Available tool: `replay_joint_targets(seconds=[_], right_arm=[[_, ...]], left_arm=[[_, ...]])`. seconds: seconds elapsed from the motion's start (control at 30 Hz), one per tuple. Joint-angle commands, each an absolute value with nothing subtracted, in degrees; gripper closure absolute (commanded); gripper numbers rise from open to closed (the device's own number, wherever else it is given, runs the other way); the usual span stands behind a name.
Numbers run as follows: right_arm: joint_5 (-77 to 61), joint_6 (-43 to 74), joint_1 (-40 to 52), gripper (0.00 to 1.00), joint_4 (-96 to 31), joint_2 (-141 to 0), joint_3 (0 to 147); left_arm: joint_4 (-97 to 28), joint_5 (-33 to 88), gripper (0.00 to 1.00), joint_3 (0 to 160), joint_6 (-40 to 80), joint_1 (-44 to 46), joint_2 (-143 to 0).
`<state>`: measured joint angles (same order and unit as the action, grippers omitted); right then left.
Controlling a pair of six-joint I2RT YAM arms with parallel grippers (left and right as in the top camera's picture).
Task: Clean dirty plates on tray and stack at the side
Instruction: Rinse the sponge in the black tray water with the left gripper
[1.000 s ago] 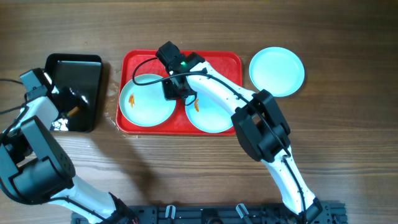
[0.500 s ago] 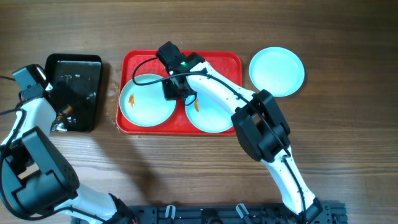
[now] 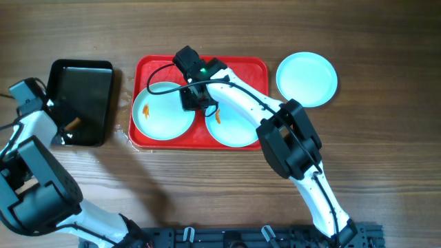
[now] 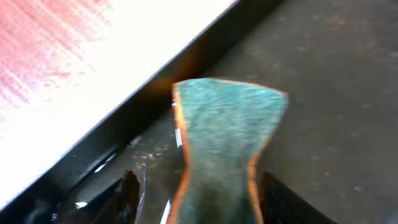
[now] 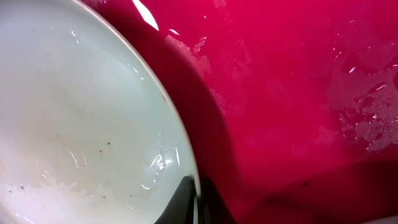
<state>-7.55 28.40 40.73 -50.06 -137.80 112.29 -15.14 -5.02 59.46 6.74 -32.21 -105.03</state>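
Overhead: the red tray (image 3: 241, 67) carries the left plate (image 3: 162, 114) and the right plate (image 3: 238, 129), both orange-smeared; a third plate (image 3: 307, 79) lies on the table (image 3: 386, 172) just right of the tray. The left gripper (image 3: 65, 124) hangs over the black tray (image 3: 86, 79). Left wrist: its fingers (image 4: 132, 193) flank a green sponge (image 4: 224, 130); whether they grip it cannot be told. Right wrist: the right gripper (image 5: 194, 200), closed narrow, pinches the left plate's rim

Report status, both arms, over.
Left gripper straddling green sponge over black tray, grip unclear. Right gripper shut on rim of dirty plate on red tray. Second smeared plate partly under right arm. Third plate on table, right of tray.
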Motion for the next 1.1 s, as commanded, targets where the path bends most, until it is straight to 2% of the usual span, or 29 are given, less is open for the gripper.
replay_joint_targets(seconds=[0.0,0.07,0.17,0.33,0.4,0.43,0.47,0.5,0.67,0.77,0.83,0.93,1.07], right_arm=[[-2.81,27.16,40.27,0.96,-51.44,-141.12,110.21],[-2.81,27.16,40.27,0.96,-51.46,-141.12,110.21],[-2.81,27.16,40.27,0.96,-51.44,-141.12,110.21],[-3.01,27.11,40.27,0.96,-51.55,-141.12,110.21],[-3.03,27.11,40.27,0.96,-51.55,-141.12,110.21],[-3.01,27.11,40.27,0.96,-51.64,-141.12,110.21],[-3.01,27.11,40.27,0.96,-51.7,-141.12,110.21],[-2.98,27.14,40.27,0.96,-51.59,-141.12,110.21],[-3.01,27.14,39.94,0.96,-51.77,-141.12,110.21],[-3.01,27.14,39.94,0.96,-52.01,-141.12,110.21],[-3.01,27.14,39.92,0.96,-52.25,-141.12,110.21],[-3.01,27.14,39.86,0.96,-52.36,-141.12,110.21],[-3.01,27.14,39.83,0.96,-52.23,-141.12,110.21]], left_arm=[[-14.28,-6.04,0.47,59.59,6.68,-33.17,-106.52],[-13.89,-5.8,0.53,59.59,6.68,-33.17,-106.52],[-13.54,-1.67,0.5,59.59,6.66,-33.17,-106.52],[-13.02,2.35,0.52,59.59,6.42,-33.17,-106.85],[-12.99,2.35,0.6,59.59,6.42,-33.17,-106.85],[-13.04,2.35,0.68,59.59,6.44,-33.17,-106.85],[-13.08,2.33,0.8,59.59,6.44,-33.17,-106.85],[-13.3,2.33,0.96,59.59,6.44,-33.17,-106.67],[-16.6,4.49,0.96,59.59,6.48,-32.99,-99.29],[-15.29,19.88,0.96,59.59,6.52,-32.34,-91.59],[-13.39,24.71,0.96,59.59,8.93,-31.9,-87.96],[-13.67,22.74,0.96,59.55,8.93,-31.33,-87.74],[-13.45,15.31,0.96,58.3,6.22,-31.38,-96.6]])
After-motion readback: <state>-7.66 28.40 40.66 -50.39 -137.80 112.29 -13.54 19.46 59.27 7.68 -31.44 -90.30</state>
